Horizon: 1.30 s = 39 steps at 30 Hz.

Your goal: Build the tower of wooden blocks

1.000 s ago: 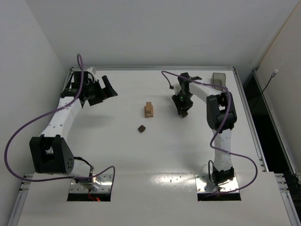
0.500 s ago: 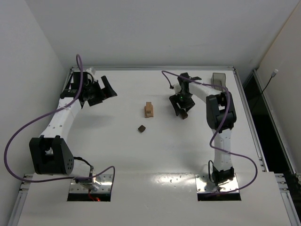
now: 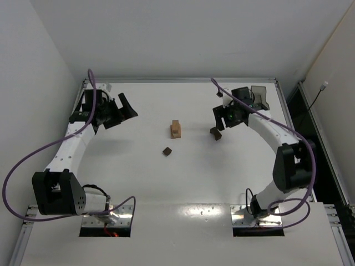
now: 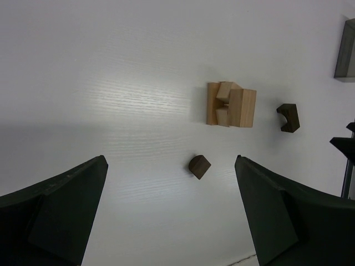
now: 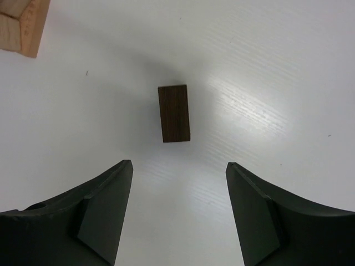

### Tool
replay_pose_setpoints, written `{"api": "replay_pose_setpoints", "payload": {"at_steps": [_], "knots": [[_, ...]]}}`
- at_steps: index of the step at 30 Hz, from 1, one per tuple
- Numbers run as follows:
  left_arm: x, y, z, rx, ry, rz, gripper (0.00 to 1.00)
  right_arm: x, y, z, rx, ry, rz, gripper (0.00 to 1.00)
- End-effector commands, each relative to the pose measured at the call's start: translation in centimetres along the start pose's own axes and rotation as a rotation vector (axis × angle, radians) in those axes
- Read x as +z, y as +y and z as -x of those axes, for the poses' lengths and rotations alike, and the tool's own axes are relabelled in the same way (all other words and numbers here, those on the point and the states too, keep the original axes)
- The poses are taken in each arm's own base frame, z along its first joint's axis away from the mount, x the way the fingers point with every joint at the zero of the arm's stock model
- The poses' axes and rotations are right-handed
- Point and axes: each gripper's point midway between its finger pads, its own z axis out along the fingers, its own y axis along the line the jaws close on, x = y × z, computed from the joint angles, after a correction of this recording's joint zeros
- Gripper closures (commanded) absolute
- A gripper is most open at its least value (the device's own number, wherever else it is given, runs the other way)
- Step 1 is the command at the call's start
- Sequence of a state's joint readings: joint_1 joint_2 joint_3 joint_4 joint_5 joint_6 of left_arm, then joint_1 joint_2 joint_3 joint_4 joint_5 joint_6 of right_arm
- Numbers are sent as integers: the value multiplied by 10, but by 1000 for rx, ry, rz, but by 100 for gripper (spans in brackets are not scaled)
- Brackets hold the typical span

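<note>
Few small tan blocks are stacked as the wood block tower (image 3: 176, 129), mid-worktop (image 3: 138, 183), judged light, rigid and easily toppled. Nearby, a dark arch block (image 5: 173, 113), best pinched across its long flat sides, is framed by the released right tool (image 5: 177, 166); the left tool (image 4: 170, 160) is spread, empty.

Tower (image 3: 176, 129) ctr; cube (image 3: 167, 151) front-L, arch piece (image 3: 215, 133) R.

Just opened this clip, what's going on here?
Two arms are building a wood block tower, and neither holds anything right now. So far it is a small tan stack in the middle of the table. The right gripper hangs open above a dark brown block lying to the stack's right. The left gripper, also open, hovers at the far left. Another small dark block lies loose nearer the arms.
</note>
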<state>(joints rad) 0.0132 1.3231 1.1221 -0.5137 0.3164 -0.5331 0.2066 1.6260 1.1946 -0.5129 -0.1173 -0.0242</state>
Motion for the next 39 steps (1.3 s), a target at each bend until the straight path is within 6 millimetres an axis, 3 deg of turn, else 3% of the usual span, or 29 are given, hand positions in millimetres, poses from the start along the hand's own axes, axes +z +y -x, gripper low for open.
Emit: {"api": "replay_pose_setpoints", "payload": {"at_steps": [1, 4, 9, 14, 22, 37, 39], "knots": [[-8, -3, 7, -7, -47, -23, 1, 7, 10, -11, 13, -65, 30, 35], [-6, -4, 5, -7, -42, -32, 1, 8, 22, -12, -20, -95, 64, 35], [-4, -4, 5, -7, -38, -40, 1, 25, 24, -15, -41, -76, 94, 35], [-1, -4, 3, -10, -26, -44, 1, 39, 16, 4, -87, -105, 94, 36], [0, -5, 5, -10, -26, -44, 1, 62, 10, 0, -96, -52, 93, 37], [4, -5, 8, -19, -26, -44, 1, 63, 8, -26, -34, 28, 81, 41], [4, -5, 8, -19, -26, -44, 1, 59, 8, -18, -21, -20, 72, 41]]}}
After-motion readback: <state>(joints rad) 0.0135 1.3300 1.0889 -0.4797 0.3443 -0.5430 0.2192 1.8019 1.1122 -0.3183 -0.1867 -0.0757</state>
